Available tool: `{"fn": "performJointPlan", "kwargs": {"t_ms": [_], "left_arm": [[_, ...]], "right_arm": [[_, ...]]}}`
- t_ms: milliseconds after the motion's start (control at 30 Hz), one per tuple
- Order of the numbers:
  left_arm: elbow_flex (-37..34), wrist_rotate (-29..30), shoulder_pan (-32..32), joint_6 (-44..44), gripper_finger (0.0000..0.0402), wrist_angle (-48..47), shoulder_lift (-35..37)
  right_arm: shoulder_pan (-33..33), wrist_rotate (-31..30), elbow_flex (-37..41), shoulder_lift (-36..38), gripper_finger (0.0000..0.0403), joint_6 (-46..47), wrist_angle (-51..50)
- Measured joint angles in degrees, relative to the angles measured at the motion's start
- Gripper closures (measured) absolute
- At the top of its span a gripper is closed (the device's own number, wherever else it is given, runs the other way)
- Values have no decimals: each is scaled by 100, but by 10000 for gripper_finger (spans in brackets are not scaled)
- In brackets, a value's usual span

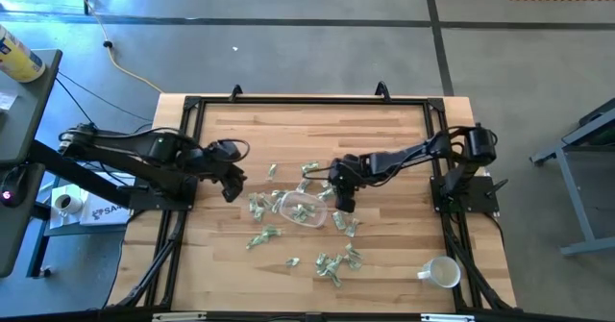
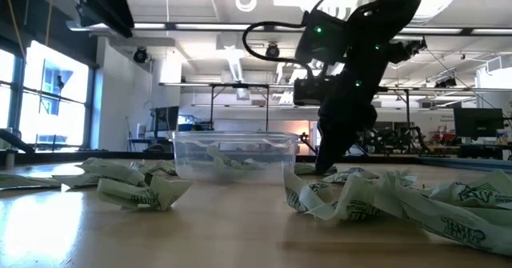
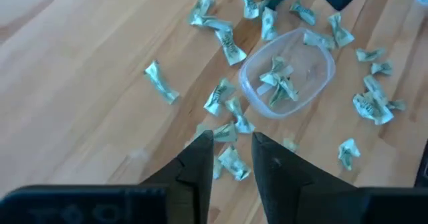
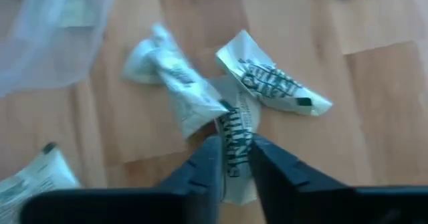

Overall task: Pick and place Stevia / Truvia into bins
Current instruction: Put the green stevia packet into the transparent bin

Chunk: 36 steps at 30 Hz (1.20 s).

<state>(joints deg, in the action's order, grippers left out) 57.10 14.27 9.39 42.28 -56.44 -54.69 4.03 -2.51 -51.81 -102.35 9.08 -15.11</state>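
Crumpled pale green and white Stevia packets [image 1: 332, 264] lie scattered on the wooden table around a clear plastic bin [image 1: 303, 210]. The bin [image 3: 287, 70] rests flat on its base and holds a few packets. My right gripper [image 4: 234, 158] is down at the table just right of the bin [image 2: 232, 152], shut on one packet among a small cluster. My left gripper [image 3: 233, 150] hovers open above loose packets left of the bin, touching nothing. My right gripper pinches one Stevia packet [image 4: 234, 134] between its two fingers, coming from above and pointing down. The fingers lie along the packet, whose far end sticks out past the fingertips. The packet still lies on the table against two neighbouring packets [image 4: 175, 83].
A white mug [image 1: 442, 272] stands near the table's near right corner. More packets [image 2: 384, 196] lie toward the near edge. The black frame rails [image 1: 183, 168] run along the table's sides. Bare wood shows toward the far edge.
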Motion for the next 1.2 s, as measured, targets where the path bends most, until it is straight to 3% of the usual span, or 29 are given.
{"fn": "performJointPlan", "kwargs": {"t_ms": [100,233,333,500,600,800,1000,1200], "left_arm": [[0,151,0,0,276,-348,192],[0,449,0,-3,284,-769,397],[-10,593,-6,-152,289,-951,513],[-319,627,-239,-604,300,-928,598],[-721,466,-683,-962,310,-707,594],[-1792,-1013,-1936,-1915,340,1432,521],[-2398,-1871,-2799,-1569,351,2881,79],[-2417,-2138,-2887,-1461,272,3459,-719]], "right_arm": [[59,-47,-67,1,392,29,-238],[14,-500,-502,129,387,127,-1061],[-83,-511,-1132,253,397,100,-1156],[-122,1094,-1907,78,391,78,-916],[-137,1620,-2229,-185,395,68,-904],[-279,2131,-2735,-902,397,-36,-1046],[-505,1630,-2942,-1196,355,-5,-1224],[-570,1619,-2957,-1193,252,420,-1292]]}}
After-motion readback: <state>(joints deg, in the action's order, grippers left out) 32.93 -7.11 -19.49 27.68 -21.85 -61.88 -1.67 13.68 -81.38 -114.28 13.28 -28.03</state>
